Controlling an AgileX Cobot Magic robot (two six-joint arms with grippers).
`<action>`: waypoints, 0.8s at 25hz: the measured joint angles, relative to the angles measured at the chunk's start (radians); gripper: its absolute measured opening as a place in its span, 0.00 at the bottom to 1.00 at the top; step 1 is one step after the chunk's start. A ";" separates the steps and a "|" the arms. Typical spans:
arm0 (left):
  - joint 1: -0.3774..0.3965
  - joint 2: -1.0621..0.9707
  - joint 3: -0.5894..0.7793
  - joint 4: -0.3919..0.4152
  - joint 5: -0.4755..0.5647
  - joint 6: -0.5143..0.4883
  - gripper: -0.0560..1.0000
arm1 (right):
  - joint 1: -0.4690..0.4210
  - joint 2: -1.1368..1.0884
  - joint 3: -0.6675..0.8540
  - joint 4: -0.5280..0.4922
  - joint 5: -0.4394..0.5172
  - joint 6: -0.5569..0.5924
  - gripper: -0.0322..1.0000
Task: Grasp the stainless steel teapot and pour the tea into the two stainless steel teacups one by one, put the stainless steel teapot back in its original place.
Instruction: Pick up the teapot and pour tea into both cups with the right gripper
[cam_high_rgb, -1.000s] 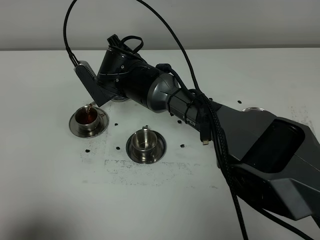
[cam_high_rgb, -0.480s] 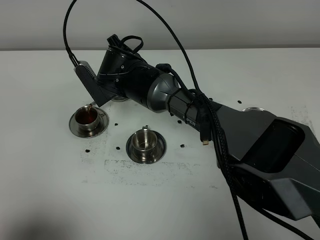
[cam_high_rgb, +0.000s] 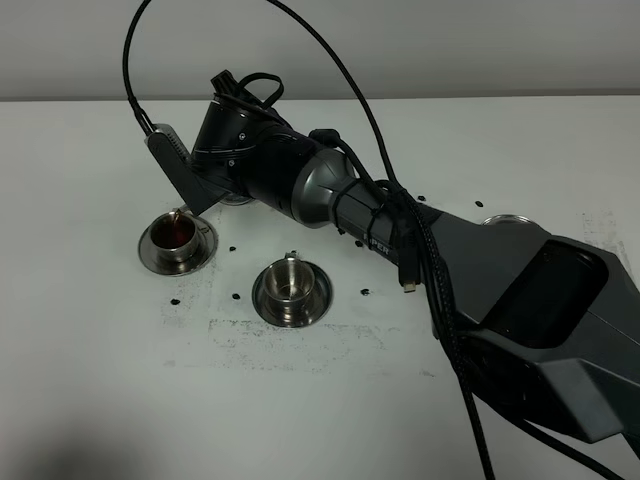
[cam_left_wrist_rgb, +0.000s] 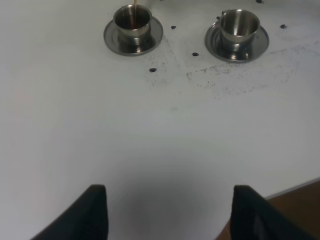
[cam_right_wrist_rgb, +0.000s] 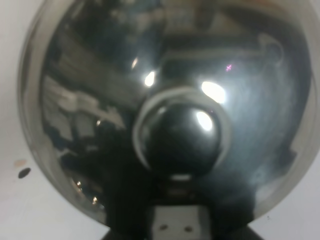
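1. Nearest, the left gripper (cam_left_wrist_rgb: 170, 190) hangs above the table (cam_left_wrist_rgb: 150, 140), jaws wide and empty.
2. The right arm (cam_high_rgb: 400, 235) stretches from near right to far left, beyond the empty teacup (cam_high_rgb: 291, 282).
3. The right gripper (cam_high_rgb: 182, 168), clamped on the stainless steel teapot (cam_right_wrist_rgb: 100, 75), hangs over the left teacup (cam_high_rgb: 176, 240), which holds tea (cam_high_rgb: 174, 233).

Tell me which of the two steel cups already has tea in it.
The cup on the left of the high view, under the teapot: it holds reddish-brown tea. The other cup looks empty.

Black-and-grey right arm (cam_high_rgb: 300, 180) — angular housing (cam_high_rgb: 560, 300); braided black cables (cam_high_rgb: 445, 300); matte-black left end effector (cam_left_wrist_rgb: 170, 190)
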 joint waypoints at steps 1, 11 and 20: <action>0.000 0.000 0.000 0.000 0.000 0.000 0.55 | 0.001 0.000 0.000 0.000 0.000 0.000 0.20; 0.000 0.000 0.000 0.000 0.000 0.001 0.55 | 0.002 0.000 0.000 0.000 0.000 -0.001 0.20; 0.000 0.000 0.000 0.000 0.000 0.001 0.55 | 0.003 0.000 0.000 0.001 0.000 0.000 0.20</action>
